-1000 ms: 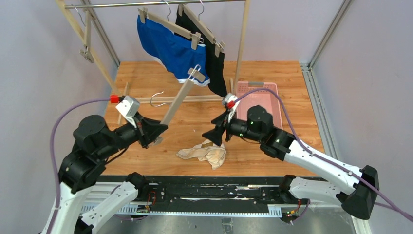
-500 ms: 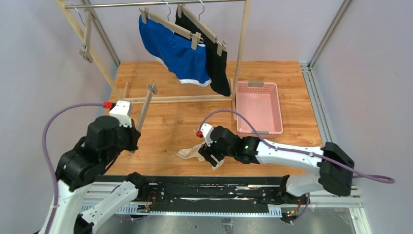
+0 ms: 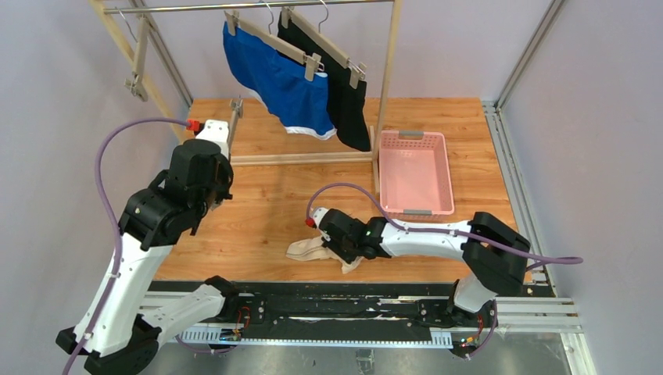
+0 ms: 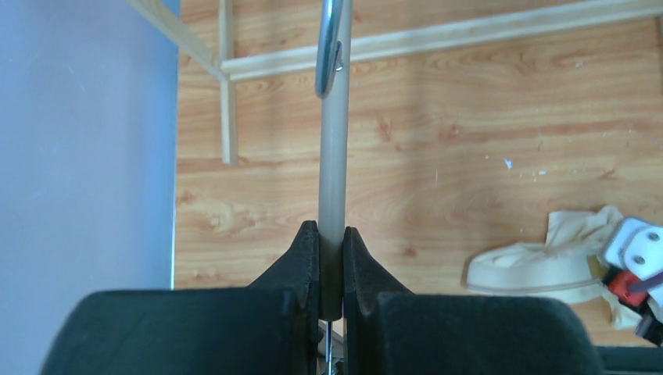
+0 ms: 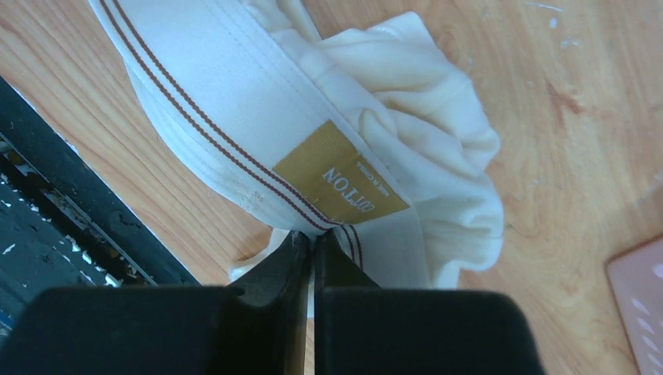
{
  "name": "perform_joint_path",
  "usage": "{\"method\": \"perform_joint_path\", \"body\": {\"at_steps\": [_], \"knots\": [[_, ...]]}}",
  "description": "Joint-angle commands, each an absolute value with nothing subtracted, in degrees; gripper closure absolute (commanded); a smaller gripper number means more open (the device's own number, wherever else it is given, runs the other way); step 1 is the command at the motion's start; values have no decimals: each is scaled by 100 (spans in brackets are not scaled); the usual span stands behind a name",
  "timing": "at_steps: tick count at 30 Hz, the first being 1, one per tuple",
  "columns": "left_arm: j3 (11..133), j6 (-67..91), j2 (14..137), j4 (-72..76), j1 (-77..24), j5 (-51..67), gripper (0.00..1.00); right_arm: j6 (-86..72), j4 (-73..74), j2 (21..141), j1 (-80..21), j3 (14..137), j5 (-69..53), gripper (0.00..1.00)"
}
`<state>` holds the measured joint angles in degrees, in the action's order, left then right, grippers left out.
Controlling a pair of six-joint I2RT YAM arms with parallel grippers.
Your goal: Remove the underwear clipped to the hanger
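Observation:
The cream underwear (image 3: pixel 307 250) lies crumpled on the wooden floor near the front edge, also seen in the left wrist view (image 4: pixel 539 262). My right gripper (image 3: pixel 334 251) is down on it, shut on its striped waistband (image 5: pixel 258 117) just below the gold label; the jaws (image 5: pixel 314 238) pinch the cloth. Blue underwear (image 3: pixel 274 82) and black underwear (image 3: pixel 349 101) hang clipped to wooden hangers (image 3: pixel 270 41) on the rail. My left gripper (image 4: pixel 331 234) is shut on the bar of an empty hanger (image 4: pixel 332 156), raised at the back left (image 3: pixel 233 117).
A pink basket (image 3: pixel 449 180) stands at the right of the floor, behind my right arm. The wooden rack's post (image 3: pixel 387 70) and base bar (image 3: pixel 305 158) cross the back. A black rail (image 5: pixel 47 195) edges the floor close to the cream cloth.
My right arm came down onto the cream underwear and closed on its waistband. My left arm carried the empty hanger back and to the left, standing it upright.

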<state>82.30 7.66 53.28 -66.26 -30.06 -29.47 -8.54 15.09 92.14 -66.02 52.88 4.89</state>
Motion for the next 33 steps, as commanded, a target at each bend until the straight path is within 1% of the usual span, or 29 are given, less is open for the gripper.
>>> {"method": "perform_joint_path", "body": {"at_steps": [1, 3, 6, 11, 15, 18, 22, 29, 33], "knots": [[8435, 368, 5693, -5917, -2470, -2636, 100, -948, 1964, 8504, -6667, 5530, 1124, 99], [8501, 258, 5890, -5709, -1790, -1770, 100, -905, 2146, 8015, -6622, 5577, 1494, 100], [8894, 116, 6249, -5603, -1161, -1330, 100, -835, 2559, 7290, -6372, 5788, 1860, 99], [10073, -63, 7048, -5815, -1043, -1149, 100, -513, 2758, 6284, -5517, 6090, 2475, 99], [10867, -73, 7514, -5936, -827, -870, 100, -428, 2718, 5869, -4276, 6411, 2372, 100], [11363, -61, 7755, -6023, -676, -646, 100, -409, 2636, 5864, -3551, 6705, 2183, 99], [11835, 1, 7987, -6057, -352, -249, 100, -373, 2293, 6069, -2824, 6848, 1768, 99], [12323, -49, 8361, -6091, 59, 280, 100, -487, 1633, 6798, -1919, 6590, 1191, 100], [12675, -40, 8578, -6063, 211, 519, 100, -578, 1381, 7239, -1638, 6410, 852, 99]]}}
